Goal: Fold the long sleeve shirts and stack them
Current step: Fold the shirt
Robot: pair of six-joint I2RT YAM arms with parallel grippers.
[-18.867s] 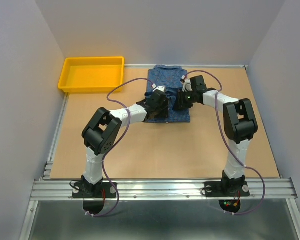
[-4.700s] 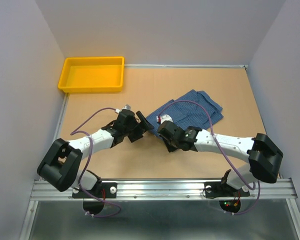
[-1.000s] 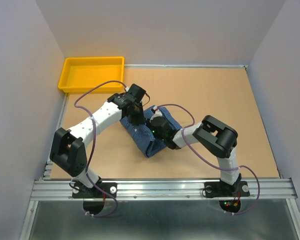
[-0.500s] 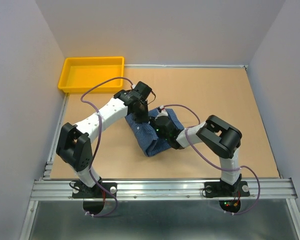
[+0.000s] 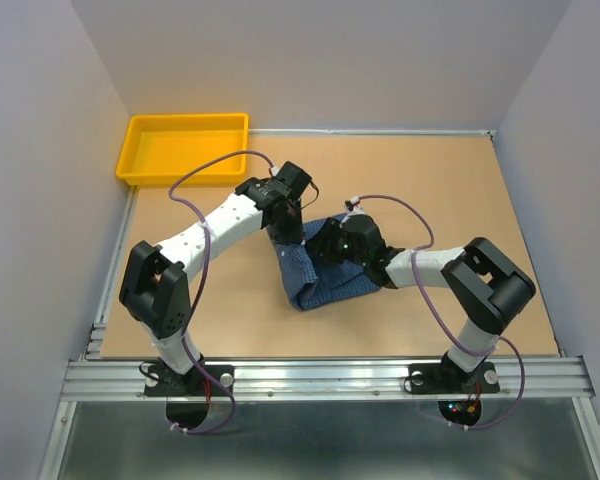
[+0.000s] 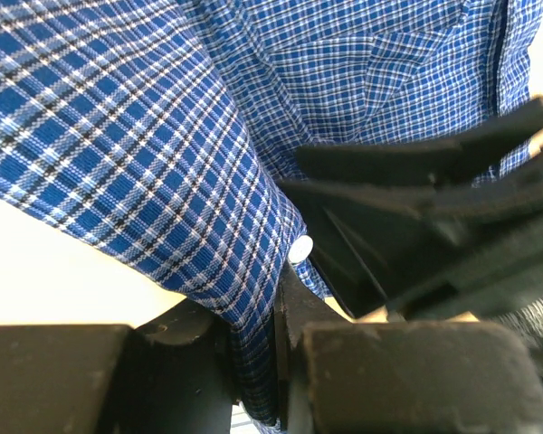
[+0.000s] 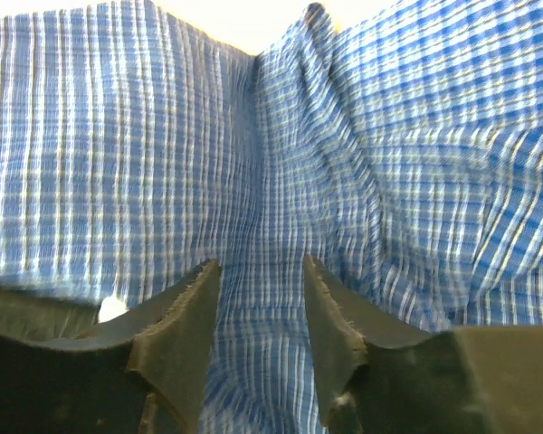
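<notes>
Closest in, a fold of the shirt (image 6: pixel 118 136) is pinched btwn the fingers of the left gripper (image 6: pixel 244 321), w/ a pale button (image 6: pixel 300 248) seen just past the fingertips, so that hand is clamped on cloth. Right beside it, the right gripper (image 7: pixel 258 280) is pressed into the same checked fabric. Cloth is seen in the gap btwn its fingers, but whether it is actually clamped cannot be told. From above, the shirt (image 5: pixel 320 285) is seen bunched under and just ahead of both hands, approx. mid-table, rumpled and not yet laid flat.

The step in hand is judged to be a fold or re-spread of the bundle. It is best done w/ both grips set on matching edges. The cloth is lifted only enough to clear itself, then drawn taut so creases are pulled out before it is laid down. Edges should be lined up and sleeves tucked inside. Slack btwn the hands is to be avoided, as soft cloth is easily doubled under.

Further out, bare tan table (image 5: pixel 430 180) is seen round the hands. A yellow tray (image 5: pixel 183 181) is set well beyond the left gripper, at the far corner. Grey walls (image 5: pixel 330 60) close off the far side and both flanks.
</notes>
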